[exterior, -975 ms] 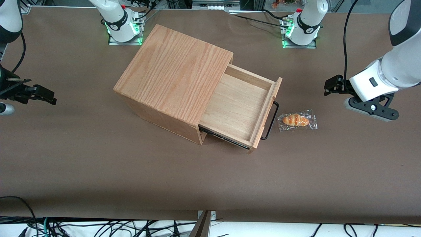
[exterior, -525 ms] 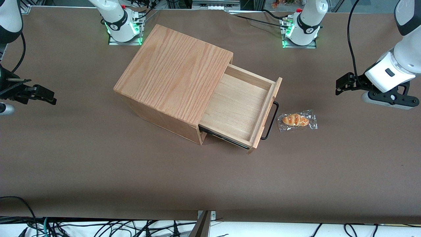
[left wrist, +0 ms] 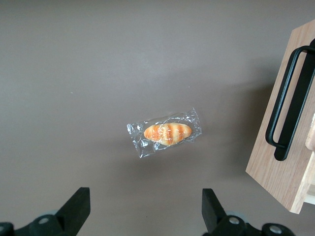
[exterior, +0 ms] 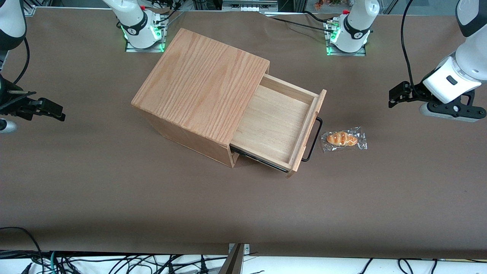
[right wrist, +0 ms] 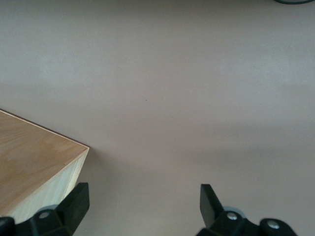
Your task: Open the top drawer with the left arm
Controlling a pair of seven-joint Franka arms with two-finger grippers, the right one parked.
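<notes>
The top drawer (exterior: 277, 121) stands pulled well out of the oak-grain cabinet (exterior: 201, 87), and its pale bottom shows with nothing on it. Its thin black bar handle (exterior: 312, 139) (left wrist: 290, 105) runs along the drawer front (left wrist: 280, 147). The left arm's gripper (exterior: 397, 95) (left wrist: 145, 211) hangs above the table toward the working arm's end, well apart from the handle. Its fingers (left wrist: 78, 204) are spread wide open and hold nothing.
A small bread roll in clear wrap (exterior: 343, 139) (left wrist: 167, 133) lies on the brown table (exterior: 243, 205) just in front of the drawer handle, between the drawer and the gripper. The arm bases (exterior: 348, 30) stand farther from the front camera than the cabinet.
The left arm has drawn away from the drawer toward its own end of the table. It has hardly moved in the last half second. The drawer and roll stay put.
</notes>
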